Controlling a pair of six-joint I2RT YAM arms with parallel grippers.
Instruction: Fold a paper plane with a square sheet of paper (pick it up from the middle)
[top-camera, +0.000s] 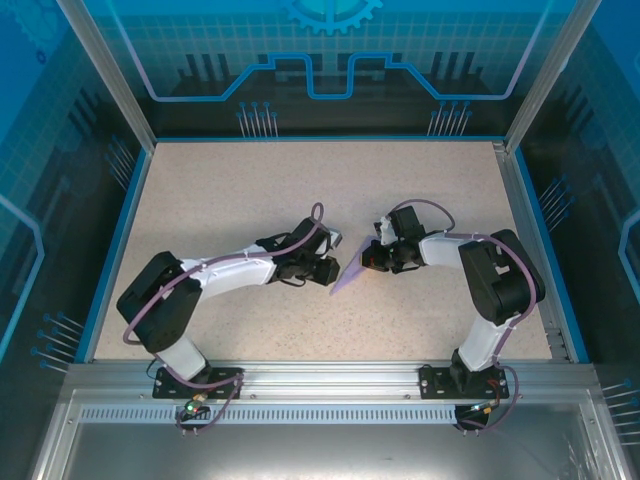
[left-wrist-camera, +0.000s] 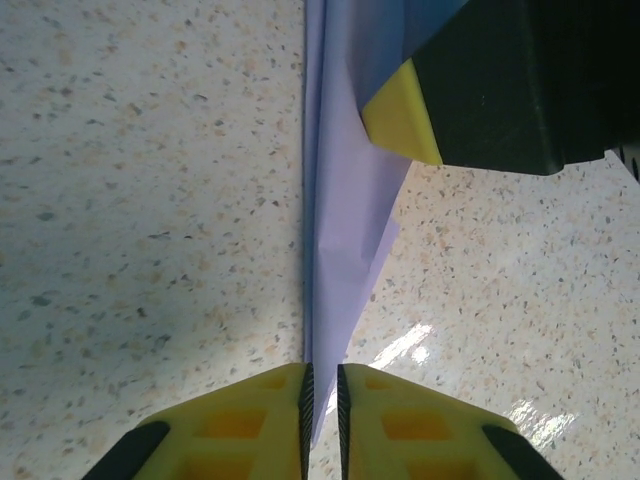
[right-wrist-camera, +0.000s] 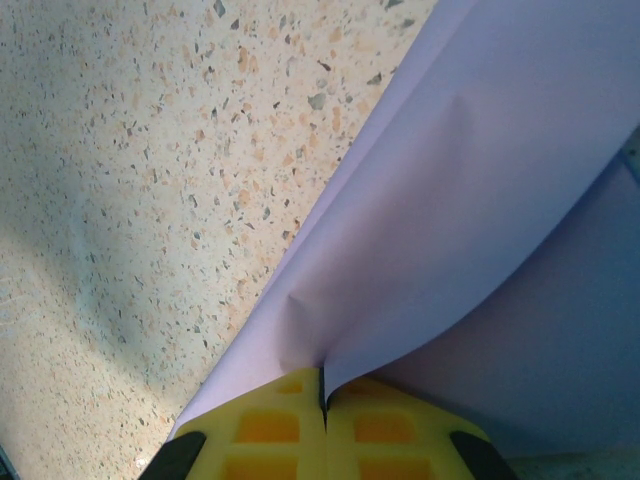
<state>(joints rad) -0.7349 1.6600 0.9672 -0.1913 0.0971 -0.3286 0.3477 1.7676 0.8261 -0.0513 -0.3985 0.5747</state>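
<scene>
The square sheet of paper (top-camera: 347, 276) is folded into a narrow lavender pointed shape, held by my right gripper alone at the table's middle. In the right wrist view my right gripper (right-wrist-camera: 323, 388) is shut on the paper (right-wrist-camera: 450, 220), which bulges upward from the pinched fold. In the left wrist view the paper's slim tip (left-wrist-camera: 340, 250) runs down between the fingers of my left gripper (left-wrist-camera: 321, 390). Those jaws stand a narrow gap apart, with table showing beside the tip. The right gripper's yellow-tipped black finger (left-wrist-camera: 480, 90) grips the paper's far part. From above, the left gripper (top-camera: 333, 264) and right gripper (top-camera: 367, 258) nearly face each other.
The speckled beige table (top-camera: 230, 190) is bordered by a blue rim and transparent walls (top-camera: 120, 150). A metal rail (top-camera: 320, 375) with both arm bases runs along the near edge.
</scene>
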